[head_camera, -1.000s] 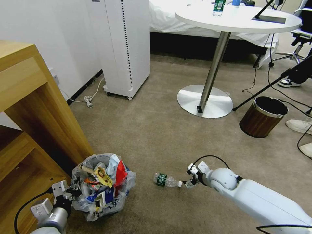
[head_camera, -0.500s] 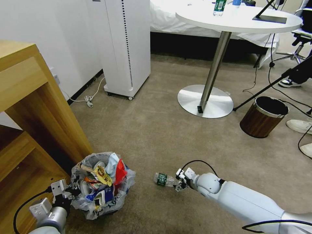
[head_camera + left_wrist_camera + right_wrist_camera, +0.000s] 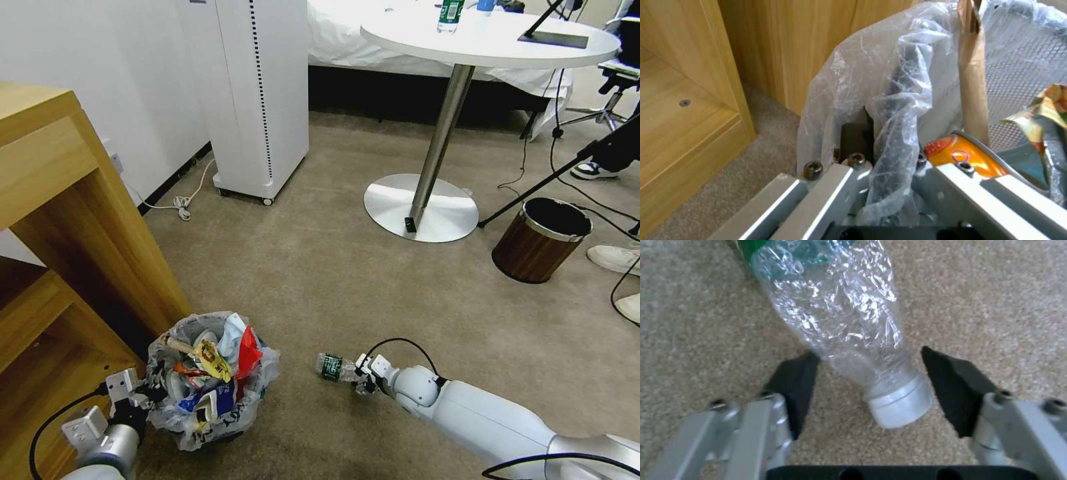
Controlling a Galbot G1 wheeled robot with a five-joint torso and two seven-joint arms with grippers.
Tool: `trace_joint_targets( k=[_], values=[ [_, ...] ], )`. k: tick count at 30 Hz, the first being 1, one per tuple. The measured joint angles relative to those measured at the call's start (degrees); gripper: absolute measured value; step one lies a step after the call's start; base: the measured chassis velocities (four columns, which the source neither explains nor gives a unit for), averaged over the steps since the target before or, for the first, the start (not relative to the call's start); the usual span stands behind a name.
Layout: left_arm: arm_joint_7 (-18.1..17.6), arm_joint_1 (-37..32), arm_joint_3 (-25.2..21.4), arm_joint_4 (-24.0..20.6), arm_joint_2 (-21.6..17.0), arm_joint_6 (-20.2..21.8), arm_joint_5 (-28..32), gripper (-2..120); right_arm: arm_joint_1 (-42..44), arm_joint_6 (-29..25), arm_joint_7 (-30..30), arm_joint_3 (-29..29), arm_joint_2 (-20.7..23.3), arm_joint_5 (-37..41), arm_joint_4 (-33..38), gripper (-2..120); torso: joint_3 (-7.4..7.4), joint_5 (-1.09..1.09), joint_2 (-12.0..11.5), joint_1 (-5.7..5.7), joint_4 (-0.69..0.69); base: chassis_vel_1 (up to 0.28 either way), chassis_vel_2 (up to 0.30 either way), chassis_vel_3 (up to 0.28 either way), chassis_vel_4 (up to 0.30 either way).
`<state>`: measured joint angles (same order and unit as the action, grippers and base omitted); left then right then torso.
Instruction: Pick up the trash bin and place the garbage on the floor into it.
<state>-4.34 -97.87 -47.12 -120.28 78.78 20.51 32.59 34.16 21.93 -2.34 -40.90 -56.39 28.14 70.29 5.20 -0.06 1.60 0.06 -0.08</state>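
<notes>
The trash bin (image 3: 200,427), black with a crinkly plastic liner, stands on the beige floor (image 3: 320,280) at the lower left, heaped with wrappers, a mask and a stick. My left gripper (image 3: 141,398) is shut on its near rim; in the left wrist view the gripper (image 3: 889,146) pinches the bag-wrapped rim (image 3: 902,100), an orange can (image 3: 951,156) just inside. One piece of garbage, a crushed clear bottle with a green label (image 3: 333,367), lies right of the bin. My right gripper (image 3: 361,380) is open around its neck, black pads (image 3: 793,386) either side of the bottle (image 3: 840,316) and white cap (image 3: 900,408).
A wooden shelf unit (image 3: 60,220) stands close on the left of the bin. Farther off are a tall white appliance (image 3: 260,100), a round table's metal base (image 3: 420,207), a brown wood-look bin (image 3: 540,240), cables and a person's shoes (image 3: 613,257) at the right.
My right arm has slid left along the floor, bringing its open fingers from beyond the cap to either side of the bottle's neck. The bottle, bin and left gripper have stayed put.
</notes>
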Motion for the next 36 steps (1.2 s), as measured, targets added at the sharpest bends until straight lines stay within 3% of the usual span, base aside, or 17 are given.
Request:
trace_joint_targets(
  k=[2, 4, 6, 8, 17, 21, 24, 25, 28, 33, 36],
  values=[
    [0.0, 0.1, 0.0, 0.1, 0.0, 0.0, 0.0, 1, 0.1, -0.2, -0.1, 0.1, 0.1, 0.0, 0.2, 56, 0.00, -0.01, 0.0, 0.00, 0.00, 0.000, 0.000, 0.000, 0.000],
    [0.0, 0.4, 0.2, 0.2, -0.1, 0.0, 0.0, 1, 0.4, -0.4, -0.3, 0.4, 0.5, 0.0, 1.0, 43, 0.00, -0.01, 0.0, 0.00, -0.02, 0.000, 0.000, 0.000, 0.000],
    [0.0, 0.4, 0.2, 0.2, -0.1, 0.0, 0.0, 1, 0.4, -0.4, -0.3, 0.4, 0.5, 0.0, 1.1, 42, 0.00, -0.01, 0.0, 0.00, -0.02, 0.000, 0.000, 0.000, 0.000],
    [-0.1, 0.4, 0.3, 0.2, -0.2, 0.0, 0.1, 1, 0.8, -1.2, -0.5, 0.6, 0.7, -0.1, 1.2, 30, 0.00, -0.01, 0.0, 0.00, -0.02, 0.000, 0.000, 0.000, 0.000],
    [-0.1, 0.4, 0.2, 0.5, -0.5, -0.1, 0.2, 1, 2.6, -3.6, -0.9, 3.8, 2.5, 0.9, 5.7, 26, 0.00, 0.00, 0.0, 0.00, -0.01, 0.000, 0.000, 0.000, 0.000],
    [-0.1, 0.6, 0.2, 1.0, -0.7, -0.1, 0.2, 1, 5.0, -5.2, -1.0, 7.8, 5.6, 2.5, 11.5, 26, 0.00, 0.00, 0.0, 0.00, -0.02, 0.000, 0.000, 0.000, 0.000],
    [-0.1, 0.6, 0.0, 1.3, -1.1, -0.1, 0.3, 1, 7.9, -11.7, -0.4, 13.7, 10.4, 3.9, 21.2, 26, 0.00, 0.00, 0.0, 0.00, -0.02, 0.000, 0.000, 0.000, 0.000],
    [-0.1, 0.6, 0.0, 1.3, -1.1, -0.1, 0.3, 1, 7.9, -11.7, -0.4, 13.7, 10.4, 3.9, 21.2, 26, 0.00, 0.00, 0.0, 0.00, -0.02, 0.000, 0.000, 0.000, 0.000],
    [-0.1, 0.4, -0.2, 1.3, -1.3, -0.1, 0.4, 1, 9.5, -16.5, 1.5, 19.1, 14.8, 5.7, 31.1, 26, 0.00, 0.00, 0.0, 0.00, -0.03, 0.000, 0.000, 0.000, 0.000],
    [-0.2, 0.3, -0.2, 1.0, -1.4, 0.0, 0.4, 1, 7.7, -17.5, 3.1, 21.3, 17.7, 10.3, 41.2, 26, 0.00, -0.01, 0.0, 0.00, -0.02, 0.000, 0.000, 0.000, 0.000],
    [-0.4, 0.4, -0.2, 0.3, -1.4, 0.4, 0.5, 1, 3.1, -14.2, 2.4, 19.2, 17.5, 16.9, 48.7, 26, 0.00, -0.02, 0.0, -0.01, -0.01, 0.000, 0.000, 0.000, 0.000]
  ],
)
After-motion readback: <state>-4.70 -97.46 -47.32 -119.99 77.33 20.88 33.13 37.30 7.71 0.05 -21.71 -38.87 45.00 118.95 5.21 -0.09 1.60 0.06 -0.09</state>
